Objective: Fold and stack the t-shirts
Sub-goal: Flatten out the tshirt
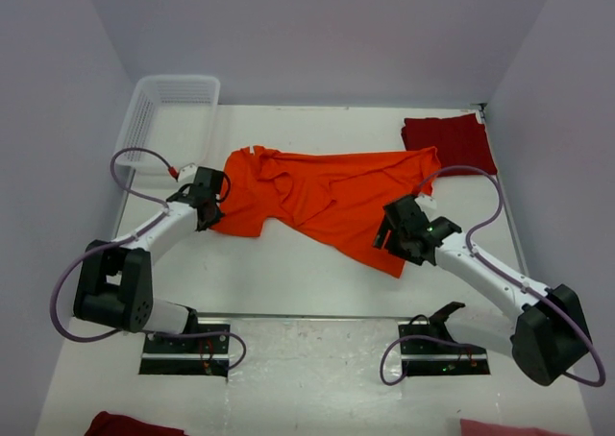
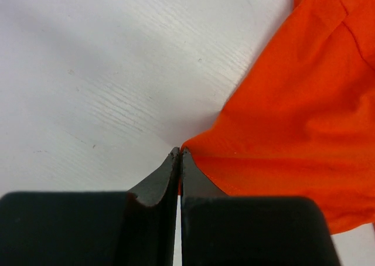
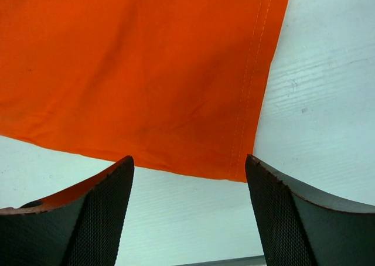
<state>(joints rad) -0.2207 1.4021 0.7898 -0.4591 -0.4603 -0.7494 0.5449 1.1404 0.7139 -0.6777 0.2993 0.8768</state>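
Note:
The bright orange t-shirt (image 1: 327,201) lies spread and rumpled across the middle of the table. My left gripper (image 1: 209,220) is at its left edge. In the left wrist view that gripper (image 2: 179,153) is shut, with a corner of the orange t-shirt (image 2: 293,131) pinched at its tips. My right gripper (image 1: 389,227) hovers at the shirt's near right corner. In the right wrist view it (image 3: 189,160) is open, and the hemmed corner of the orange t-shirt (image 3: 146,72) lies just ahead of its tips. A dark red t-shirt (image 1: 450,140) lies folded at the back right.
A white lattice basket (image 1: 168,109) stands at the back left corner. Along the bottom edge, a piece of dark red cloth (image 1: 125,424) shows at the left and a pinkish one (image 1: 504,428) at the right. Grey walls close the table on three sides.

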